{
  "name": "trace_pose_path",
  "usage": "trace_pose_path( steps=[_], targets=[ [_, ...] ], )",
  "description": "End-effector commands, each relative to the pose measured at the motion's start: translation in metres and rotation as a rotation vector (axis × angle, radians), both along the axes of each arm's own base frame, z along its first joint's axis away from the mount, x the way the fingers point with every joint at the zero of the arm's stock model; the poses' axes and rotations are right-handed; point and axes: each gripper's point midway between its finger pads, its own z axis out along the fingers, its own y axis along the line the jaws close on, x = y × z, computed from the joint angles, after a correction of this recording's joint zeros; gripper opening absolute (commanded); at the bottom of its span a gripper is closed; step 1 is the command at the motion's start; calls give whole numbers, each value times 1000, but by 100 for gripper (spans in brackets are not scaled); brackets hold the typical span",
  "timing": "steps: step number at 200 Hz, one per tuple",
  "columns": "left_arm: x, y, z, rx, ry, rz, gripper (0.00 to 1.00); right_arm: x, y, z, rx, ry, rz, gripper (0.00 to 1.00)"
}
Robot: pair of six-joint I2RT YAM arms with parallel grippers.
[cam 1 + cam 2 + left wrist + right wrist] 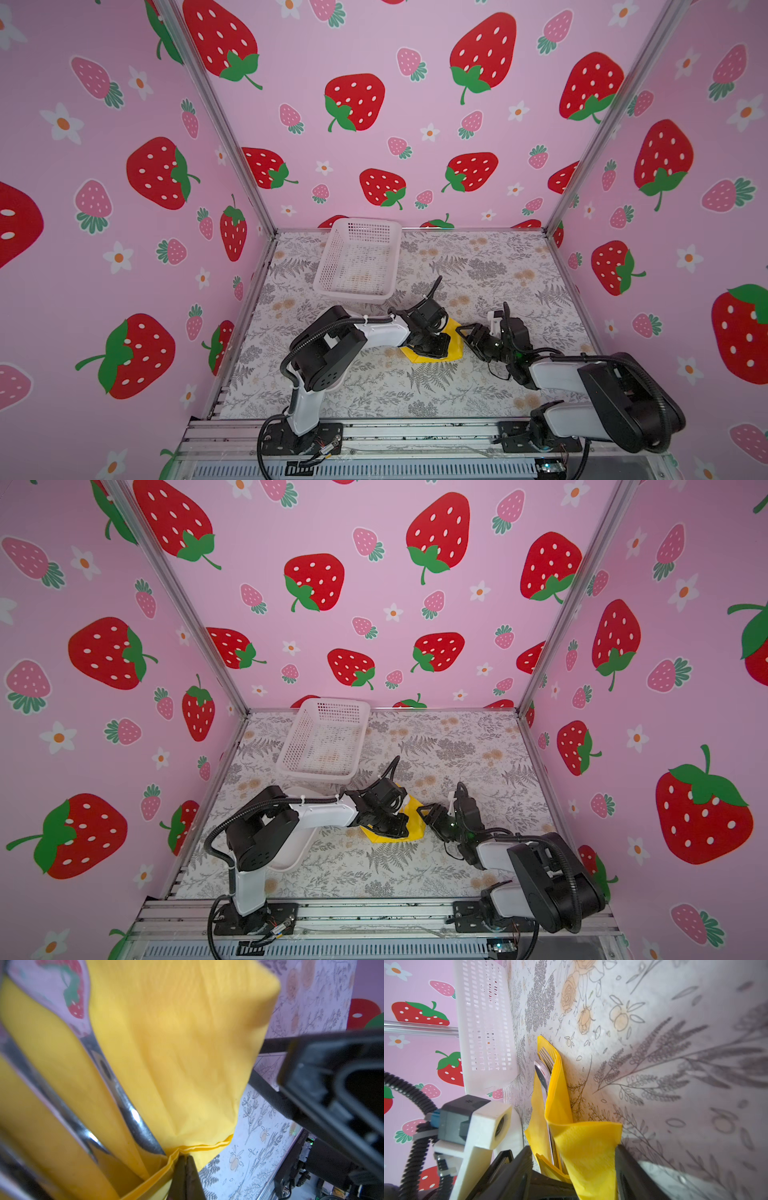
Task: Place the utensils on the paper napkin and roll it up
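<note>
The paper napkin (415, 355) (374, 838) lies at mid-table, folded up around the utensils. In the left wrist view a spoon head (47, 985) and shiny handles (128, 1105) lie in yellow folds. A fork (546, 1057) and a spoon (541, 1074) poke out of the fold's far end. My left gripper (185, 1158) (432, 345) is shut, its tips pinching the napkin's layered edge (199, 1147). My right gripper (575, 1159) (463, 332) is open, its jaws on either side of the raised napkin flap (587, 1142).
A white perforated basket (357, 257) (324, 737) stands behind the napkin, towards the back wall. A white tray (291, 845) lies under the left arm. Both wrists crowd together over the napkin. Pink strawberry walls close in three sides.
</note>
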Motion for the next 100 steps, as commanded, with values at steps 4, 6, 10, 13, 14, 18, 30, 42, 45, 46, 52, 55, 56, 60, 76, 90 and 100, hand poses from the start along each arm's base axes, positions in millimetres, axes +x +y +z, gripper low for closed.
trace_pose_path(
  steps=[4,6,10,13,14,18,30,42,45,46,52,55,56,60,76,90,100],
  targets=[
    [0,-1,-4,22,11,-4,0,8,10,-5,-35,-22,98,67],
    [0,-1,-4,22,11,-4,0,9,10,-5,-36,-23,100,67],
    [0,-1,-4,22,11,-3,0,11,11,-7,-38,-21,105,67],
    [0,-1,-4,23,11,-3,0,12,12,-7,-37,-23,109,67],
    [0,-1,-4,23,11,-3,0,12,12,-7,-36,-24,110,67],
    [0,-1,-5,24,10,-2,0,14,13,-7,-33,-25,113,67],
    [0,-2,-3,21,9,-3,0,18,16,-6,-26,-41,132,68],
    [1,-2,-3,20,8,-2,0,21,18,-4,-31,-64,155,68],
    [0,-2,-3,21,8,-3,0,23,19,-3,-35,-75,164,68],
    [0,-2,-3,20,8,-3,0,24,19,-3,-37,-79,166,68],
    [0,-1,-3,21,9,-3,0,26,20,-2,-43,-93,178,68],
    [0,-1,-3,21,9,-3,0,27,21,-2,-45,-100,186,68],
    [0,-1,-3,22,9,-3,0,27,21,-2,-46,-101,188,67],
    [0,-2,-3,20,9,-3,0,28,23,-1,-48,-110,202,66],
    [0,-2,-2,20,10,-4,0,24,30,3,-24,-117,266,62],
    [0,-2,0,15,9,-3,0,16,34,8,-1,-128,310,61],
    [1,-2,1,13,5,-3,0,10,32,9,-13,-135,324,60]
  ],
)
